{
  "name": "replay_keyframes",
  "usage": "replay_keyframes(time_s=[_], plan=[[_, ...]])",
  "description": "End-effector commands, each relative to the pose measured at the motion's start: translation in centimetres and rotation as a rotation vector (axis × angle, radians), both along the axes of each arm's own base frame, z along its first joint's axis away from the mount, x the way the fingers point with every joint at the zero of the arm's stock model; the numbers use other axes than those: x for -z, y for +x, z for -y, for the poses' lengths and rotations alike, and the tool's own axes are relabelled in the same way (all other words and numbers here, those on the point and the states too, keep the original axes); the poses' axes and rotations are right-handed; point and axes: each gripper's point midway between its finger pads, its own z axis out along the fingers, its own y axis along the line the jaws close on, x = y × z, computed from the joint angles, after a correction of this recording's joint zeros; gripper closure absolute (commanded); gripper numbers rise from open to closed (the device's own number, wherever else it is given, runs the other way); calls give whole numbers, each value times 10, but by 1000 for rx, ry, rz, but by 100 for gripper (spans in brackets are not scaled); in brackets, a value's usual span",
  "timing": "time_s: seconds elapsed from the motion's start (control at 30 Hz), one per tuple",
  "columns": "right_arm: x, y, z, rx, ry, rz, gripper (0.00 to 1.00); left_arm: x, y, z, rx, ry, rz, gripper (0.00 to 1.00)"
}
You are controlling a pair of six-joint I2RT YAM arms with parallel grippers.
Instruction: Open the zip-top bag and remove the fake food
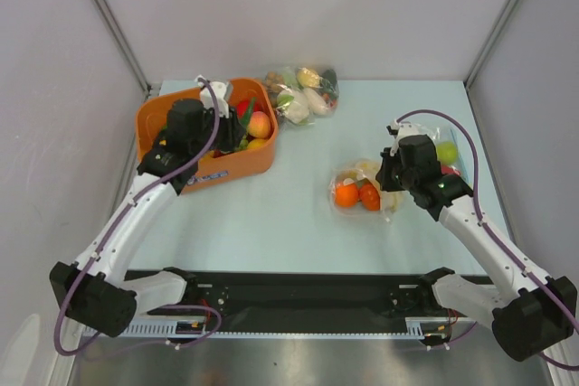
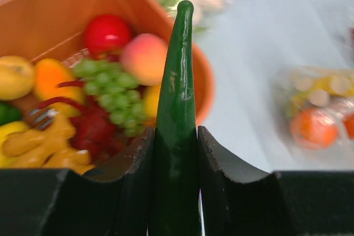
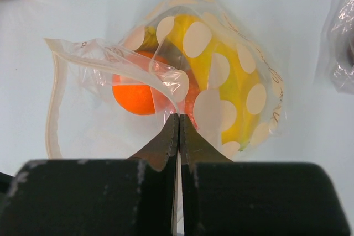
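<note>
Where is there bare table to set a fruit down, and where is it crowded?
Bare: between the orange bin and the open bag, and the near strip of table. Crowded: inside the bin, and around the far bag.

Pale blue table sitting inside a panelled enclosure.
Grey-white walls are closing in three sides, metal struts running up the corners.

Bare tabletop between orange bin and zip-top bag: passable. Back centre blocked by second bag, just beside bin. Edges hemmed by side walls.
</note>
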Motion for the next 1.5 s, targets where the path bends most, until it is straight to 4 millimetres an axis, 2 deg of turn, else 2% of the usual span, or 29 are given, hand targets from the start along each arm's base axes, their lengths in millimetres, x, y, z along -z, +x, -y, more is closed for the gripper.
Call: replay_keyframes(time_s=[0.0, 0.07, 0.1, 0.17, 0.2, 0.37, 0.4, 0.57, 0.73, 0.77, 0.83, 0.87, 0.93, 0.97, 1.0, 1.13, 1.33, 1.4, 1.47], plan=[[-19, 9, -3, -7, 21, 47, 100, -13, 28, -51, -216, -15, 8, 93], [-20, 9, -2, -7, 19, 50, 100, -7, 34, -72, -288, -30, -12, 93], [-21, 9, -2, -6, 20, 52, 100, -7, 40, -91, -342, -37, -4, 93], [-21, 9, -1, -5, 20, 54, 100, 2, 43, -107, -392, -44, -20, 93], [-22, 9, -1, -7, 21, 54, 100, 5, 45, -125, -454, -31, -26, 92], [-20, 7, -5, -23, 35, 45, 100, 25, 45, -162, -576, 0, -66, 91], [-20, 7, -5, -24, 36, 45, 100, 29, 45, -176, -612, -3, -70, 91], [-22, 8, -8, -37, 47, 47, 100, 43, 51, -207, -687, 11, -88, 91], [-22, 7, -8, -33, 49, 45, 100, 59, 62, -226, -729, 33, -121, 91], [-21, 6, -8, -36, 49, 40, 100, 63, 62, -230, -740, 37, -133, 87], [-22, 6, -7, -31, 48, 43, 100, 74, 64, -230, -740, 40, -160, 73], [-22, 6, -7, -31, 48, 42, 100, 77, 64, -229, -730, 37, -165, 60], [-22, 6, -6, -28, 45, 44, 100, 79, 65, -227, -717, 38, -167, 45], [-22, 6, -6, -29, 46, 42, 100, 79, 65, -227, -716, 41, -166, 32], [-22, 5, -6, -28, 47, 40, 100, 78, 65, -227, -713, 43, -160, 26], [-21, 6, -7, -31, 47, 40, 100, 67, 65, -227, -704, 45, -131, 24], [-21, 6, -8, -32, 53, 39, 100, 47, 61, -218, -675, 38, -74, 30], [-20, 6, -7, -30, 50, 37, 100, 37, 60, -198, -625, 67, -39, 31], [-22, 7, -8, -32, 51, 40, 100, 29, 61, -161, -529, 86, -8, 31]])
